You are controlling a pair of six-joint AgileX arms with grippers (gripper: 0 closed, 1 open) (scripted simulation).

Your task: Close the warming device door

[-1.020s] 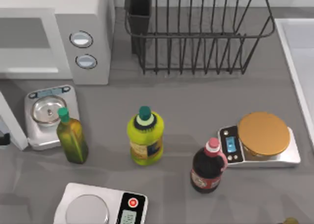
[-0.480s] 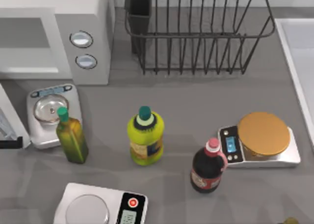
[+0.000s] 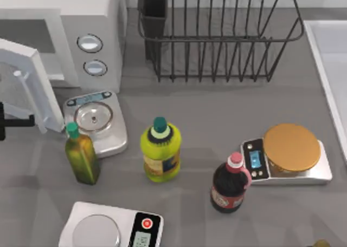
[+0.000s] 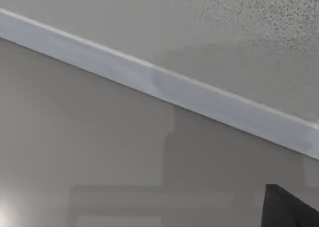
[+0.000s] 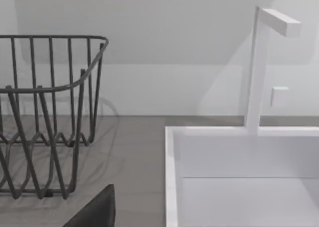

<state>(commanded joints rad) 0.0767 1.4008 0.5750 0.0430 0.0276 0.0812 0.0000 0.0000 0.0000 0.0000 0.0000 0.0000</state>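
Nearest us, along the front edge of the grey counter (image 3: 217, 103), sits a flat white digital scale with a round steel pan (image 3: 111, 227); just behind it stand an olive-green oil bottle with a green cap (image 3: 81, 156), a yellow-green squat bottle with a dark green cap (image 3: 160, 151) and a dark cola bottle with a pink cap (image 3: 229, 186), with a silver scale carrying a round wooden-brown platter (image 3: 290, 154) toward the right edge.

At the left edge our left gripper (image 3: 12, 120) shows as a dark bar touching the outer face of the white-framed door with its translucent window (image 3: 24, 85); we cannot tell whether its jaws are spread or pressed together. The door stands part open, swung toward the large white boxy warming device with two round silver knobs (image 3: 92, 38) in the far left corner; its grey cavity is partly exposed.

A small silver kitchen scale with a steel bowl-shaped pan (image 3: 96, 121) lies just beside the door's free edge, below the knob panel; we judge this the main risk, since the door could catch it, jam short of latching, or shove it into the oil bottle and topple that; a push point slipping along the smooth panel could also lose contact.

Farthest back, a black wire dish rack (image 3: 217, 36) stands along the rear edge; a white sink basin (image 5: 239, 177) lies at the right edge; our right arm is parked near it, and its jaws we cannot tell.
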